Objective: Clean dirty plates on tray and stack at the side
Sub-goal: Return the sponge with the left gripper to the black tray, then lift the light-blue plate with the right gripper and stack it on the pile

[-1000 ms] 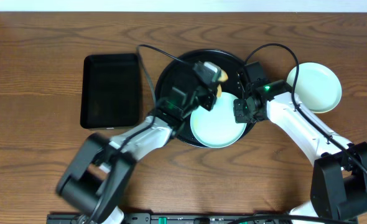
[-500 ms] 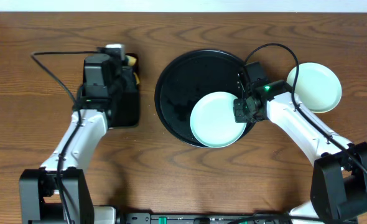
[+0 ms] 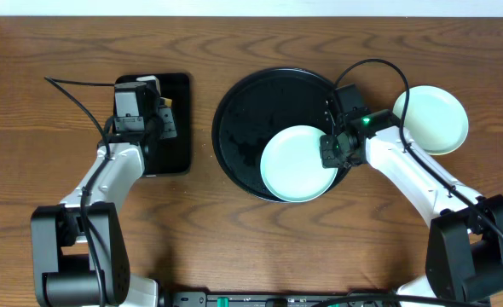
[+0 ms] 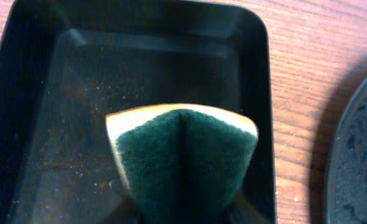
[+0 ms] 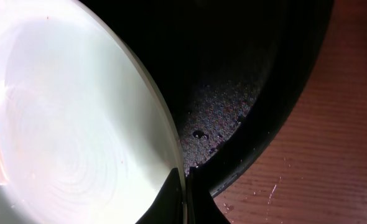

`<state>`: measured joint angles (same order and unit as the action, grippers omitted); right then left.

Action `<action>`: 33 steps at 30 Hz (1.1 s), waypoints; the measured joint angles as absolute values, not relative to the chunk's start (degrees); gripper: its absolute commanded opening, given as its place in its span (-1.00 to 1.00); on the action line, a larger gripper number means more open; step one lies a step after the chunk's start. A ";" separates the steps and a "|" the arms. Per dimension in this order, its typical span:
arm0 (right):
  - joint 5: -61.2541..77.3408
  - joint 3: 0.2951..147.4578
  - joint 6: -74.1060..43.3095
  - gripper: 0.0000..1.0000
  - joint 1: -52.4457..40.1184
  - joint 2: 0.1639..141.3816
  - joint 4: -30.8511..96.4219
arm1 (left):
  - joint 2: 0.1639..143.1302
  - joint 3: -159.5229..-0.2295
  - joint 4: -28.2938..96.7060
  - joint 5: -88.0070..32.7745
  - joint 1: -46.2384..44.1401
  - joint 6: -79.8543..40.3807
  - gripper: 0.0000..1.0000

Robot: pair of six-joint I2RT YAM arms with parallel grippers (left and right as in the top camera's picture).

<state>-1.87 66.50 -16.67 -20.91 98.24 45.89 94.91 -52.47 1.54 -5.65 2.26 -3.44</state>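
Left gripper [image 3: 159, 118] has moved sideways and down over the small tray [image 3: 176, 85], pinching one sponge [image 4: 182, 155]. Right gripper [image 3: 330, 152] is clamping one plate [image 3: 296, 166] by its rim inside the tray [image 3: 243, 111], mid-bench; second plate [image 3: 432, 119] is sitting near the far-right edge.

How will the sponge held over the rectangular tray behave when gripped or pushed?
Probably soft and floppy: the sponge is creased down its middle where the left tool pinches it. Likely light, since it seems to hang from that pinch alone. Its green scouring face looks rough, so slipping seems unlikely.
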 measured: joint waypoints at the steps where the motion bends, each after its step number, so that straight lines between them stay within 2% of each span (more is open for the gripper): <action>1: -1.89 66.48 -16.43 -0.98 -20.91 98.24 45.47 | 94.96 -52.47 1.52 -5.56 2.26 -3.14 0.26; 2: -1.89 66.52 -16.23 -0.98 -20.91 98.24 45.32 | 94.96 -52.47 1.48 -5.52 2.26 -3.33 0.40; 5: -2.28 68.77 -15.81 -0.98 -20.91 98.17 47.53 | 94.96 -52.47 1.32 -5.37 2.26 -2.96 0.61; 12: -14.09 81.38 -12.73 -0.98 -21.80 90.17 49.36 | 94.96 -52.47 1.28 -5.17 2.24 -2.96 0.64; 17: -38.87 83.44 -9.91 -0.97 -32.49 83.88 54.19 | 94.96 -52.47 1.26 -5.15 2.24 -2.96 0.65; 25: -67.55 80.55 -11.81 -0.97 -52.75 89.97 54.85 | 94.96 -52.47 1.28 -5.17 2.24 -2.96 0.67; 29: -74.43 80.03 -12.88 -0.98 -56.80 94.30 54.83 | 94.96 -52.47 1.28 -5.17 2.26 -2.98 0.68; 33: -75.77 79.96 -14.20 -0.98 -56.01 96.77 54.02 | 94.96 -52.47 1.28 -5.17 2.24 -2.96 0.67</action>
<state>-75.77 79.96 -14.20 -56.01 96.77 54.02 94.96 -52.47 1.28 -5.17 2.24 -2.96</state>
